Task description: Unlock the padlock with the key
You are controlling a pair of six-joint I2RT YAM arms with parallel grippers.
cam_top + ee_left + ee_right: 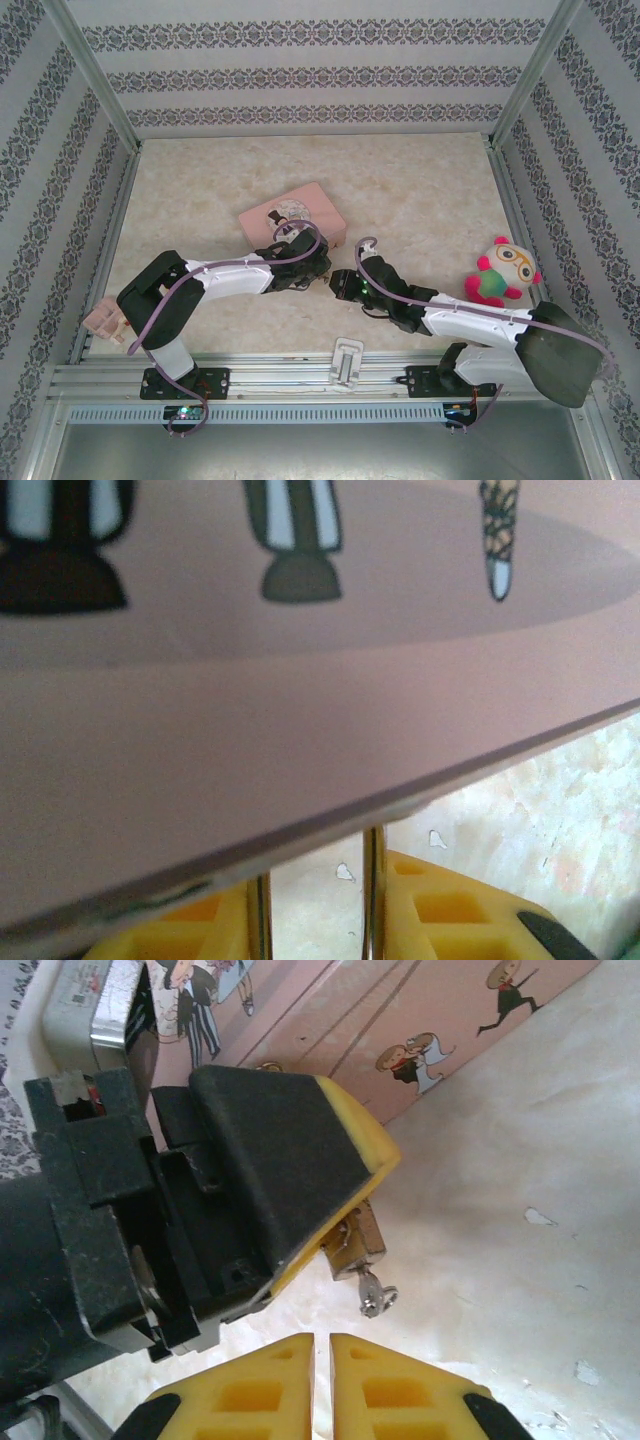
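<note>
The left jaws clamp the padlock (352,1243) mid-frame, the key (376,1298) seated beneath it; the right jaws, together and empty at lower centre, should part, then pinch that key squarely.

white+blk arms (228,279), purple cables (478,312), blk tools (342,286), yellow pads (250,1400)

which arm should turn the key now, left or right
Right, probably. The left gripper is busy clamping the padlock, and the key already sits in its keyhole, head pointing at the right gripper, whose empty fingertips are just short of it.
</note>
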